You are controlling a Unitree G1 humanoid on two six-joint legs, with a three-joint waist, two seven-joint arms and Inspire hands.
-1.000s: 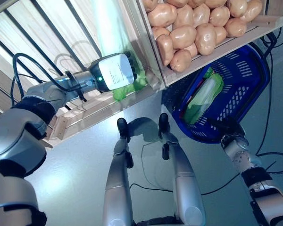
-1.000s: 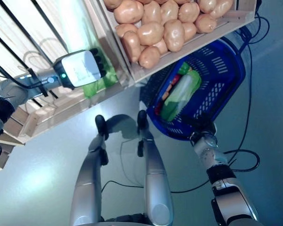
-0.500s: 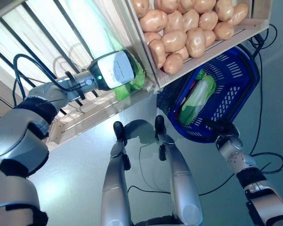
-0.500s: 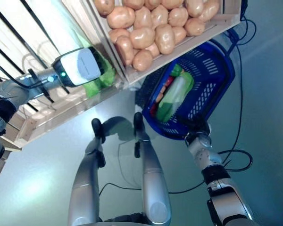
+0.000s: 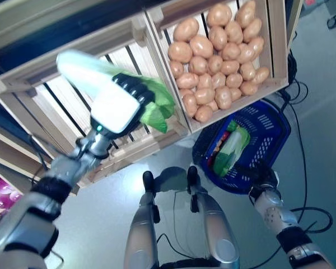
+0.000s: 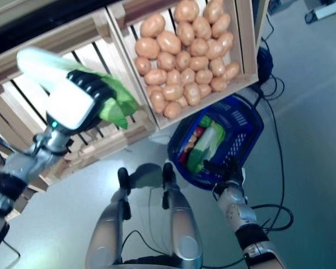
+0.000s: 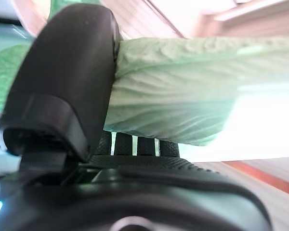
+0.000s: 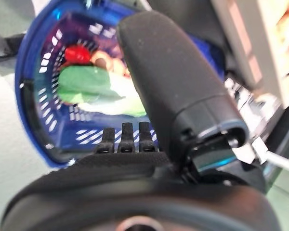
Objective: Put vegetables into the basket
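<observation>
Currently the cabbage [image 5: 87,70], a long pale-green head with darker leafy end, is clamped in the left hand [image 5: 119,103]: in the left wrist view the thumb [image 7: 62,82] curls over the ribbed leaves [image 7: 183,91] and the fingers [image 7: 135,144] wrap beneath them. The left arm is raised and extended upward, holding the cabbage in the air in front of a slatted wooden crate [image 5: 39,106], with the leafy end hanging toward the crate's right corner. Beside it to the right, a second wooden crate [image 5: 277,50] holds a heap of potatoes [image 5: 218,56]. Below the potato crate hangs the blue basket [image 5: 269,140], which already contains another green leafy vegetable [image 5: 231,148] and a red item [image 8: 77,52] next to it. The right hand [image 6: 227,171] sits at the near rim of the basket; the right wrist view shows its thumb [image 8: 178,86] standing over the rim, but the fingers are open, not curled round the rim or handle. The right arm is low and reaches forward from the lower right. Beneath everything lies a smooth grey floor [image 5: 95,218]
</observation>
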